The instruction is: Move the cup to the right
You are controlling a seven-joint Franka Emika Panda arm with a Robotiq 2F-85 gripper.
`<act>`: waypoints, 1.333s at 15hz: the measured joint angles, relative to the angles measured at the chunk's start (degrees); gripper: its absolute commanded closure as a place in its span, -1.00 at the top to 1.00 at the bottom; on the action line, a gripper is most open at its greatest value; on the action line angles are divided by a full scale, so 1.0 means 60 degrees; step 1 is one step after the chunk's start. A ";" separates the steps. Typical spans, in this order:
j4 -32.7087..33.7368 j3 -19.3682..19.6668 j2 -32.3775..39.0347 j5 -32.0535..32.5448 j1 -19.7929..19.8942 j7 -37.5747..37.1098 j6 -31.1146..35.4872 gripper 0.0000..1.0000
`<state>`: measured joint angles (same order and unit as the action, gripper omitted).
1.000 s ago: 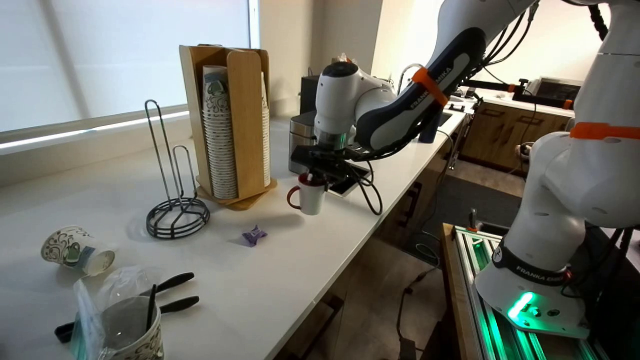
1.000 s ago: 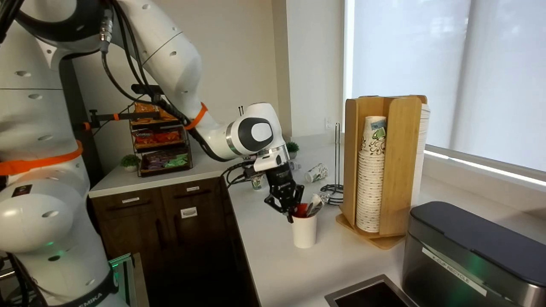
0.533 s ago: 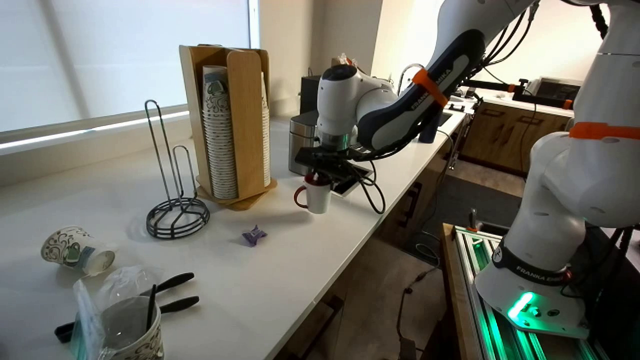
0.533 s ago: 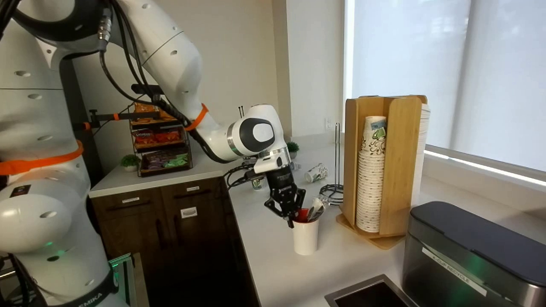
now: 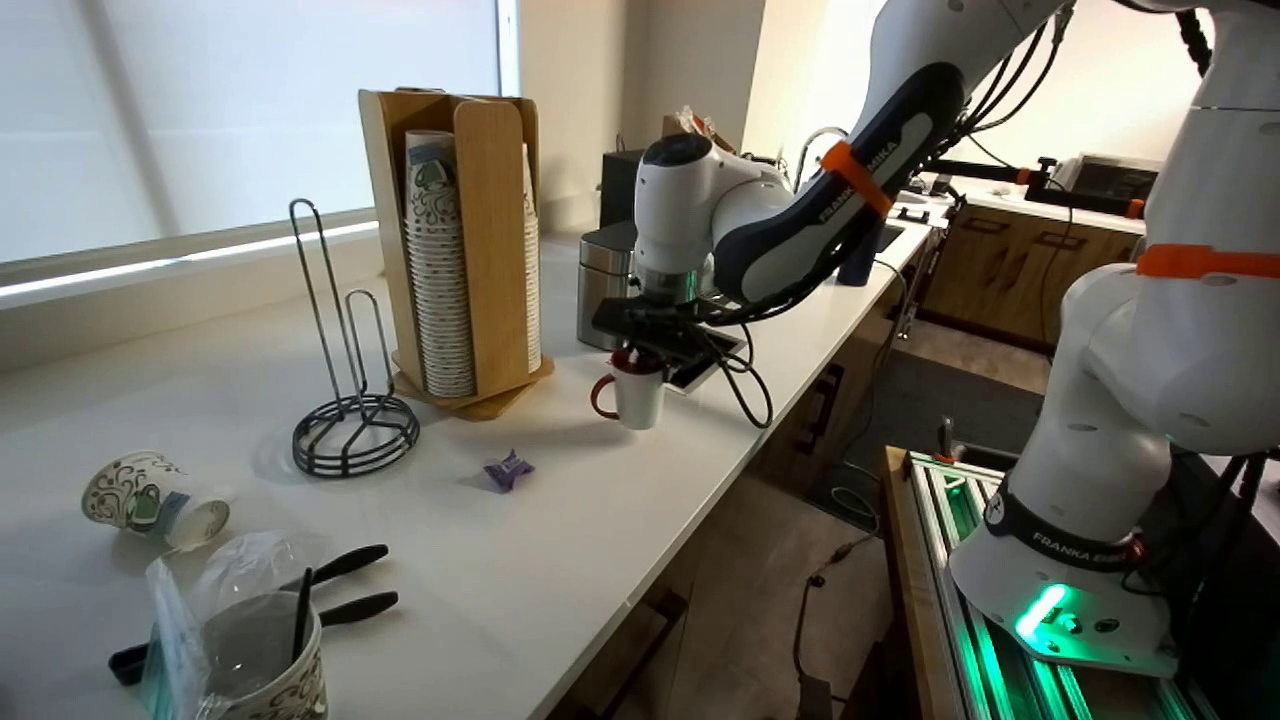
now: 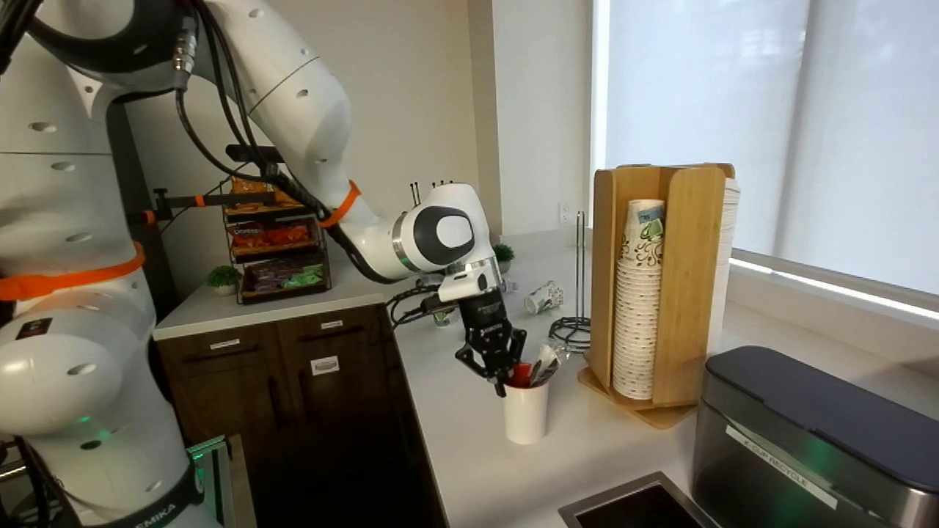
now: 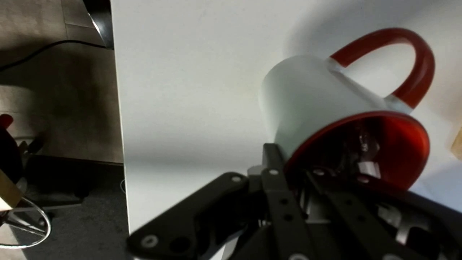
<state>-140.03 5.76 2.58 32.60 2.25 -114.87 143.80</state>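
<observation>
The cup is a mug, white outside with a red inside and a red side handle. It is upright on or just above the counter in both exterior views (image 5: 640,402) (image 6: 526,418) and fills the middle right of the wrist view (image 7: 303,94). A silvery packet (image 6: 544,367) sticks out of it. My gripper (image 6: 508,378) is over the rim, on the side away from the handle. In the wrist view the jaws (image 7: 288,163) pinch the rim, one finger outside and one inside. The inner fingertip is hidden in the dark inside. I cannot tell whether the base touches the counter.
A wooden paper-cup holder (image 5: 490,250) stands near the cup. A steel bin (image 6: 792,433) and a framed dark opening (image 6: 645,506) lie beyond. A purple candy (image 5: 508,470) and wire stand (image 5: 355,440) are on the handle side. The counter's edge (image 7: 121,108) runs nearby.
The cup and gripper have moved together, rightward in an exterior view and toward the framed opening, mostly in the earlier half second. In the last half second they shift only slightly.
</observation>
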 measured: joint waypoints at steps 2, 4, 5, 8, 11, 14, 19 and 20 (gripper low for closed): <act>0.0042 0.0119 0.0089 0.0006 0.0107 0.0059 0.0000 -0.95; 0.0098 0.0275 0.0165 0.0024 0.0230 0.0085 0.0000 -0.95; 0.0128 0.0351 0.0196 0.0028 0.0291 0.0094 0.0000 -0.95; 0.0253 0.0541 0.0347 0.0028 0.0410 0.0098 0.0000 -0.95; 0.0419 0.0627 0.0623 -0.0034 0.0441 0.0092 0.0113 -0.95; 0.0619 0.0632 0.0911 -0.0101 0.0440 0.0092 0.0197 -0.95; 0.0918 0.0670 0.1177 -0.0101 0.0435 0.0088 0.0197 -0.95; 0.0966 0.0677 0.1213 -0.0101 0.0430 0.0087 0.0197 -0.95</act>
<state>-134.24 9.83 9.85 32.00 4.83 -114.35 144.98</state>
